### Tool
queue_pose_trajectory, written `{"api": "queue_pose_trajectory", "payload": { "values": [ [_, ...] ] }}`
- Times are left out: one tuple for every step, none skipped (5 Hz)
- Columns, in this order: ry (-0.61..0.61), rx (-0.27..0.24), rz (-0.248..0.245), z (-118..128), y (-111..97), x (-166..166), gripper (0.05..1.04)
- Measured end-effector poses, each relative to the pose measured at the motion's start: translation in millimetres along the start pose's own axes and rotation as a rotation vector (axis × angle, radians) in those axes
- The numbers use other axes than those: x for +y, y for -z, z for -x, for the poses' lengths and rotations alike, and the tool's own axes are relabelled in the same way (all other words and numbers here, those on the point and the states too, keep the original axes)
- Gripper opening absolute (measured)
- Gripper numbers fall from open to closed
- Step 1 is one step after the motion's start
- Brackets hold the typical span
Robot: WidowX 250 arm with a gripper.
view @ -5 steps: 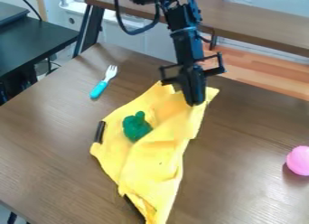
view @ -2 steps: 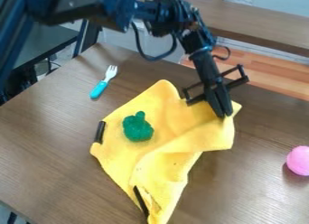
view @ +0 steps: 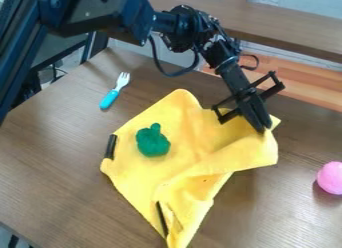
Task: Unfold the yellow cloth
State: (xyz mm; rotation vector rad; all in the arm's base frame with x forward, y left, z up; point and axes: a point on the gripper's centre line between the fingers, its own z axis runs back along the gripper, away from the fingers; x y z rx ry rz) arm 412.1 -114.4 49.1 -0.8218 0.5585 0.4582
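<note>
The black gripper [view: 264, 129] points down at the upper right corner of the yellow cloth [view: 167, 167], its fingers pinched together on the fabric there. The cloth lies spread at its upper left and is rumpled on the right, with a flap folded toward its lower part. A green lumpy toy [view: 153, 141] rests on the cloth's left half. Black strips show at the left edge and near the bottom corner.
A fork with a turquoise handle [view: 109, 98] lies at the upper left of the brown table [view: 53, 157]. A pink ball [view: 330, 177] sits at the right edge. A brown ledge [view: 287, 29] runs behind the table.
My gripper has moved right and slightly down, drawing the cloth's upper right corner along. The cloth has spread wider to the right, while the green toy has stayed on it.
</note>
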Motion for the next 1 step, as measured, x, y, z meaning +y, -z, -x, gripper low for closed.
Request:
{"api": "queue_pose_trajectory", "payload": {
  "values": [
    [-0.004, -0.008, 0.049, -3.7, -3.9, -13.1, 0.049]
  ]
}}
